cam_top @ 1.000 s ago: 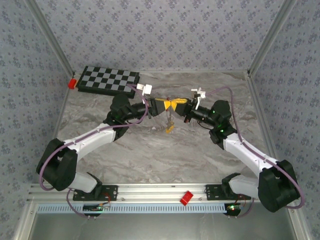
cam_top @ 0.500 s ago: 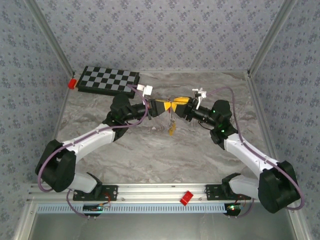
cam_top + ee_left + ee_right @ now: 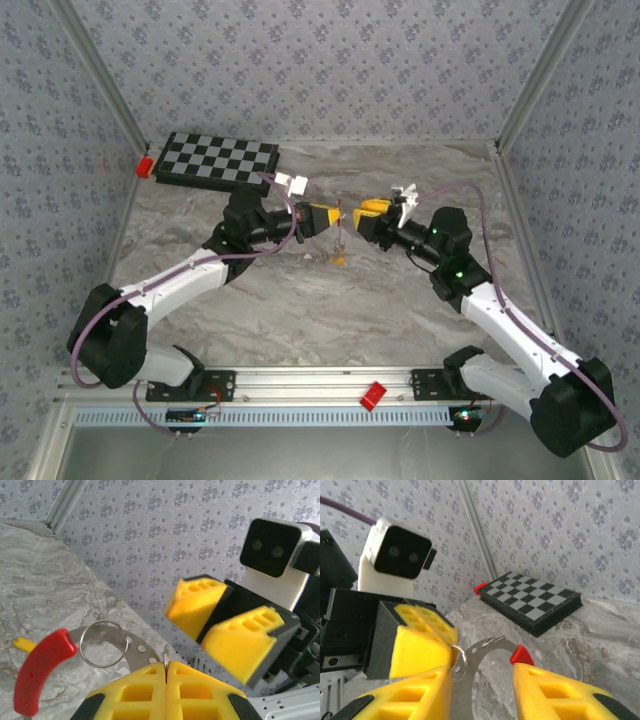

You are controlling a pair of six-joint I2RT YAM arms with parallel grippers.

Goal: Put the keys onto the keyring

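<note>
Pinching the keyring [image 3: 102, 645] at its thin metal edge, the left gripper [image 3: 165, 669] has both yellow pads pressed flat together, with only a sliver of wire showing in the seam between them. From that grip the loop curves out to the left of the left wrist view: a grey metal arc with small holes, a small round split ring hooked on it, and a red sleeve [image 3: 42, 672] over its far end. One of the keys [image 3: 22, 643], with a yellow head, shows just past the red sleeve; whether it hangs from the loop or lies on the marble table [image 3: 40, 580] I cannot tell.

The right gripper [image 3: 192, 630] faces the left one with its jaws partly apart and nothing between them, close to the keyring but not touching it. From above, the left gripper [image 3: 325, 215] and right gripper [image 3: 370, 207] meet nose to nose over mid-table, the keyring [image 3: 341, 232] hanging between them and a key [image 3: 338, 259] just below it. Behind the left arm lies a checkerboard [image 3: 218, 158] with a red block [image 3: 144, 165] at its left end
</note>
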